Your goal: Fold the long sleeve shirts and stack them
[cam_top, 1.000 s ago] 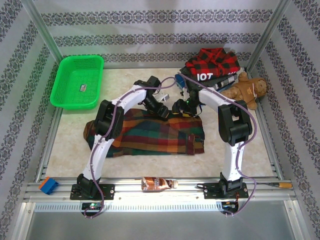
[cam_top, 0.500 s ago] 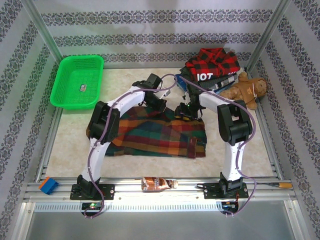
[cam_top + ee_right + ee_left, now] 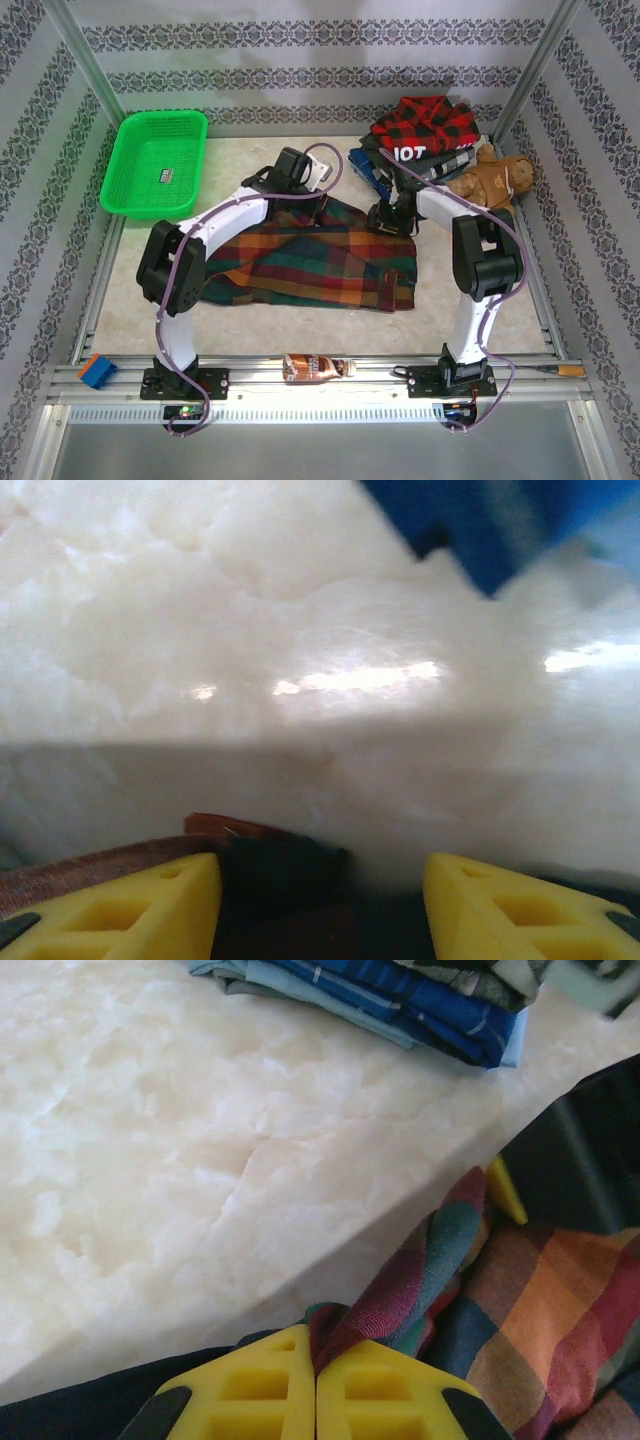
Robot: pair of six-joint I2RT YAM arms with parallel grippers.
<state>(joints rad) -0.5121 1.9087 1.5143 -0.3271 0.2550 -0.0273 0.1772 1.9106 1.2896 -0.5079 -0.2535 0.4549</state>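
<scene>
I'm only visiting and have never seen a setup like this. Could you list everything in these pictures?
Plaid shirt: one, orange, green, navy and red, spread mid-table.
Shirt pile: one stack, red-black check on top, dark with white letters and blue beneath, far right corner.
Teddy bear: one, brown, right of the pile.
Basket: one, green, far left, with a small dark item inside.
Bottle: one, brown, lying on the near rail.
Block: one, blue, near left corner.
Tool: one, orange handle, near right rail.
Table: one, pale marble.
Left gripper: yellow fingers, shut on the plaid shirt's edge.
Right gripper: yellow fingers, open, low over the table.
</scene>
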